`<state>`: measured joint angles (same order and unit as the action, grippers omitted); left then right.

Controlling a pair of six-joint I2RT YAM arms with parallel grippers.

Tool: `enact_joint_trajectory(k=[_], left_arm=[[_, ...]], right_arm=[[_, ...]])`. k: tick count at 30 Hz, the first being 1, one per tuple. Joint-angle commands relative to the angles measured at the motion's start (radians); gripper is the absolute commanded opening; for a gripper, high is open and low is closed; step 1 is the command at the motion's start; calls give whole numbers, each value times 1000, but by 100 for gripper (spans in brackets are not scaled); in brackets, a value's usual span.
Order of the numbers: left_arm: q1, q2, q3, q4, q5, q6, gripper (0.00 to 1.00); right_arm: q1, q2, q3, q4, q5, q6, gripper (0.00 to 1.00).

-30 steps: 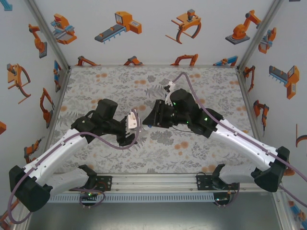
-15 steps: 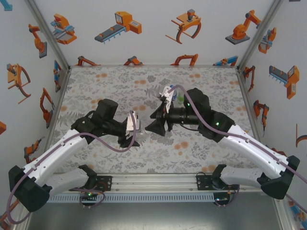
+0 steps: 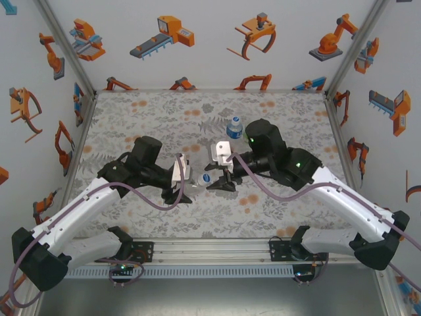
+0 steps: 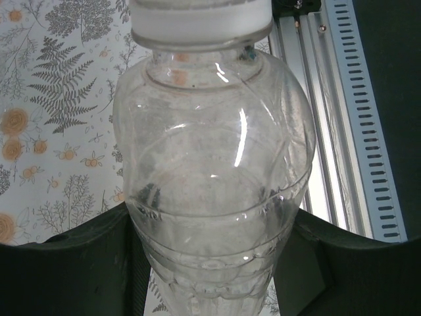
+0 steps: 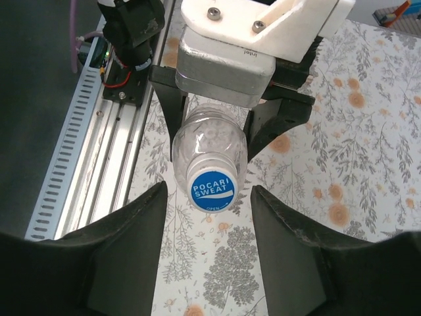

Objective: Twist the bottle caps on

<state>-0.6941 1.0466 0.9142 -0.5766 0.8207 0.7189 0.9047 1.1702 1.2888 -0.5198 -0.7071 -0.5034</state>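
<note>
Backed right gripper (image 5: pixel 209 220) off the cap (image 5: pixel 213 189) since a second ago; swung the arm aside too, uncovering a second bottle (image 3: pixel 234 127) standing well behind the cap. Cap seated on neck of clear bottle (image 4: pixel 210 164): round, blue top with white print, smooth white side. Thin glossy see-through plastic, ridged lower down, looks empty. Held tilted, cap end slanting up toward the right gripper, likely for a straight twist. Pinched round the body by left gripper (image 4: pixel 210 266), just behind the cap. Right gripper spread either side of cap, not touching. Probably regrasping for another turn. Flat flowery table (image 3: pixel 131 118) below the cap.
</note>
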Motion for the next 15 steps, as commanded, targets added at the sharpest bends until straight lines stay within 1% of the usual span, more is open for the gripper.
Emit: enact_joint_trajectory(k=[1, 5, 9, 12, 15], left_arm=[[-2, 4, 21, -21, 46, 28, 0], [-1, 7, 23, -23, 49, 28, 0], [-1, 7, 22, -22, 49, 28, 0], [-2, 6, 23, -23, 49, 28, 0], [-1, 7, 24, -23, 52, 27, 0]], right_arm=[[-1, 11, 6, 17, -57, -43, 46], [-1, 10, -3, 41, -72, -29, 43], [-1, 16, -7, 35, -70, -27, 36], [-1, 19, -9, 34, -65, -26, 36], [-1, 22, -14, 38, -58, -20, 37]])
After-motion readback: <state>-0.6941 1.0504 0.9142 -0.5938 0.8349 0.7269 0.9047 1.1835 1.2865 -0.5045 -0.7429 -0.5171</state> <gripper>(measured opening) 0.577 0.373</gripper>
